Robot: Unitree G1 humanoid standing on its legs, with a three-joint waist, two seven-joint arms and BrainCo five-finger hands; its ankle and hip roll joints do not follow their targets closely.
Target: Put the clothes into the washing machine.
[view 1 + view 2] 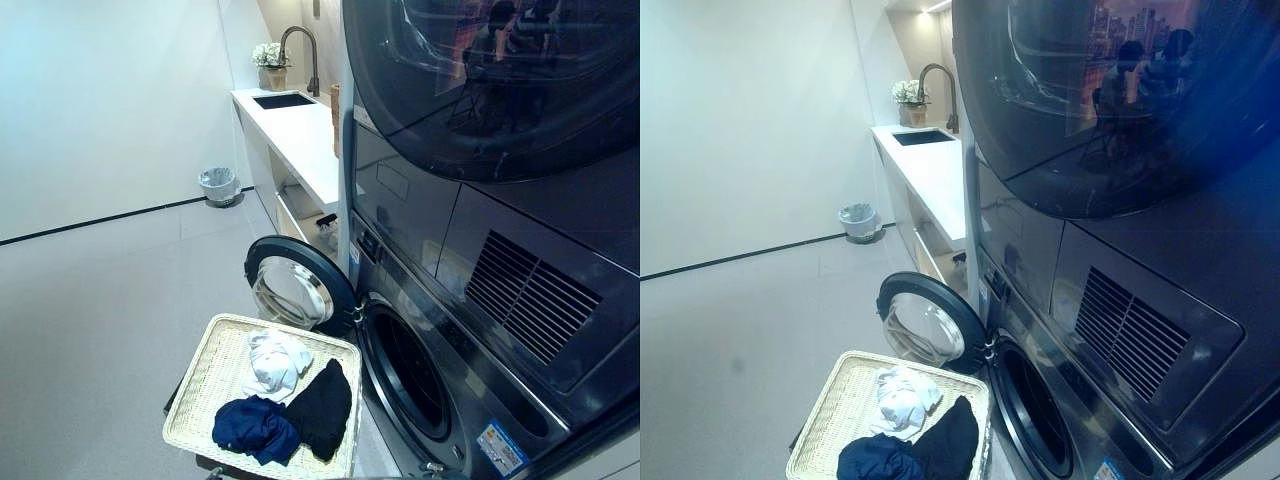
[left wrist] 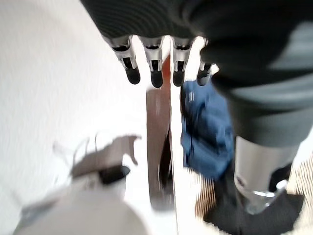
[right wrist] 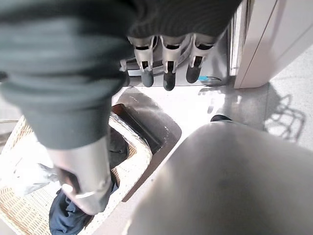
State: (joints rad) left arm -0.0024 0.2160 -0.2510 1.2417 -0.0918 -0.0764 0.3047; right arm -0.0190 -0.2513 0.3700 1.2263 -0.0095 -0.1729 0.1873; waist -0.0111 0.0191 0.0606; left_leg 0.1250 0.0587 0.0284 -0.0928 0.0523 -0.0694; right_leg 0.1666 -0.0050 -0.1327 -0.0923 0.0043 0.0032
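Sitting on a low dark stand just in front of the washing machine [image 1: 450,340], a pale woven basket [image 1: 205,385] holds the clothes: a white garment [image 1: 275,362] at the side nearest the machine's open door [image 1: 295,285], a navy blue garment [image 1: 255,428] at the side farthest from that door, and a black garment [image 1: 322,408] touching both, on the side nearest the drum opening [image 1: 410,375]. The door is swung out beside the basket, and the drum opening looks dark inside. A second dark appliance [image 1: 480,80] is stacked on top of the washing machine.

Beyond the washing machine runs a white bench [image 1: 300,135] with a sink [image 1: 283,100], a dark tap [image 1: 305,55] and a potted plant [image 1: 270,65]. A small bin [image 1: 218,185] stands on the floor near the bench.

In its wrist view, the left hand [image 2: 154,66] hangs short of the basket with its fingers straight and apart, holding nothing. The right hand [image 3: 166,66] likewise shows straight, relaxed fingers, empty, over the floor between the basket and the washing machine.
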